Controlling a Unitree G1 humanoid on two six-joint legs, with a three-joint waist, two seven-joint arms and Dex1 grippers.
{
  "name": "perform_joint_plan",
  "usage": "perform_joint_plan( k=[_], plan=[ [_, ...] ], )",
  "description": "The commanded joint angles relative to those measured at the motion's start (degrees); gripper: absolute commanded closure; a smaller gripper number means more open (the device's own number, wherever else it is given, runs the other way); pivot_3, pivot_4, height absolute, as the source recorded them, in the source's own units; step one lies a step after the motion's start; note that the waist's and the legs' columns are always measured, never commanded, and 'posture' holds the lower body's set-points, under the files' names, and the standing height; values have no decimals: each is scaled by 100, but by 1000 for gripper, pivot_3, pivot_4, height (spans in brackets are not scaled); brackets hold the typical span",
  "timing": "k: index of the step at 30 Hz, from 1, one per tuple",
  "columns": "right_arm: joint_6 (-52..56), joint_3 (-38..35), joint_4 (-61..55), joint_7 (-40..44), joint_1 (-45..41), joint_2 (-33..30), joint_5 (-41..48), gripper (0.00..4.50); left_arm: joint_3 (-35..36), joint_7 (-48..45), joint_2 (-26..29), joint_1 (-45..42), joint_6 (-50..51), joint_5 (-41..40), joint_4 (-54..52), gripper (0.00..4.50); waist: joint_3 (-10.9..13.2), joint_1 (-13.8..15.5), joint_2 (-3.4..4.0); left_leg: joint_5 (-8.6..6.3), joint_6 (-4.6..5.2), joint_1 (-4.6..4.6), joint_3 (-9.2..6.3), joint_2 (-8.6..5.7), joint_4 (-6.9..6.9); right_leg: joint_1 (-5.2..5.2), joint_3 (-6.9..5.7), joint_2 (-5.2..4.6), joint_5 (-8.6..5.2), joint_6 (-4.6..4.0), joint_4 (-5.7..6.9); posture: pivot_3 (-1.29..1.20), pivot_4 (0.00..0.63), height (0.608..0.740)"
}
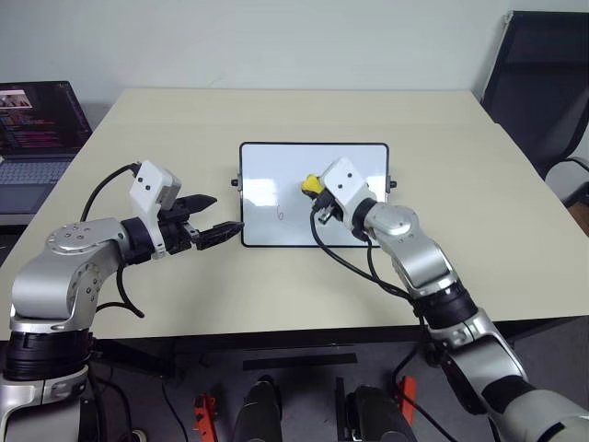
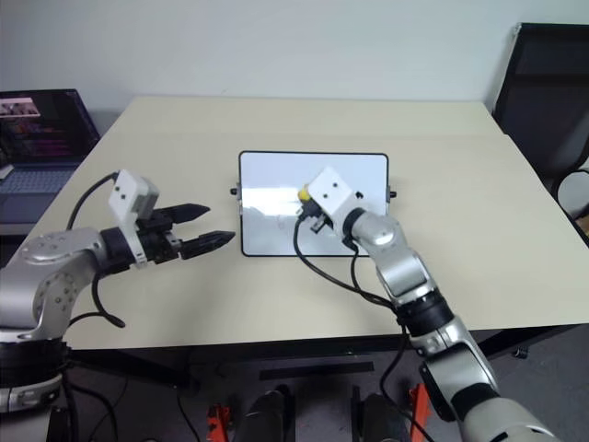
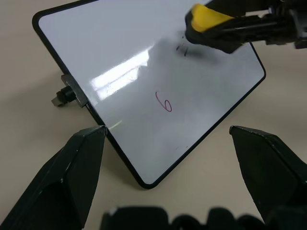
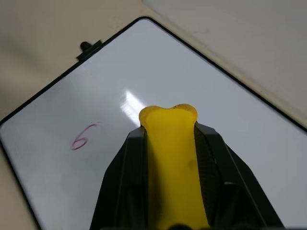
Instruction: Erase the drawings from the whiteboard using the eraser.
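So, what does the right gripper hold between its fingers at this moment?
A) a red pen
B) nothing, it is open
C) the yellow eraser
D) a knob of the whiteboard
C: in the right wrist view the right gripper is shut on the eraser, whose yellow tip sticks out past the black fingers over the whiteboard, where a red "6" remains.
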Motion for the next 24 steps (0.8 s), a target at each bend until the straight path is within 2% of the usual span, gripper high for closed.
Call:
perform_joint_plan(
  k=[1, 6, 12, 18, 20, 24],
  plan=[
    [-540, -96, 783, -203, -426, 114, -177, 3505, 104, 33, 32, -99, -25, -108, -203, 0, 0, -2, 0, 0, 0, 0, 0, 0, 0, 1, 0, 0, 0, 0, 0, 0, 150, 740],
    [-493, 160, 1418, 381, -396, 6, -300, 3505, 107, 69, 11, -76, -16, -131, -253, 0, 0, -5, 0, 0, 0, 0, 0, 0, 0, 3, 2, 0, 1, -2, 0, 0, 150, 740],
    [-387, 486, 1251, 1154, -129, -318, -460, 3506, 158, 114, 9, -24, 21, -170, -320, 0, -1, -9, 0, 0, 0, 20, -2, 0, 5, 17, 1, 0, -15, -23, 4, 0, 150, 740],
    [-963, -35, 2017, -460, -722, -175, -785, 3506, 169, 151, 28, 33, 40, -214, -360, 0, 1, -3, 1, -1, -2, 20, -5, 0, 6, -6, -1, -1, 21, -39, 3, 0, 150, 740],
    [-1002, -69, 2177, -535, -793, -152, -755, 3506, 164, 167, 32, 46, 37, -228, -366, 0, 0, 17, 1, -17, -26, 20, -6, 0, 7, -10, -7, -4, 28, -42, 2, 0, 150, 740],
    [-681, 118, 2133, 151, -571, -176, -708, 3506, 154, 189, 23, 61, 30, -237, -368, 0, -3, 13, -3, -17, -26, 19, -6, -2, 8, -7, -5, -8, 29, -42, -4, 0, 150, 740]
  ],
)
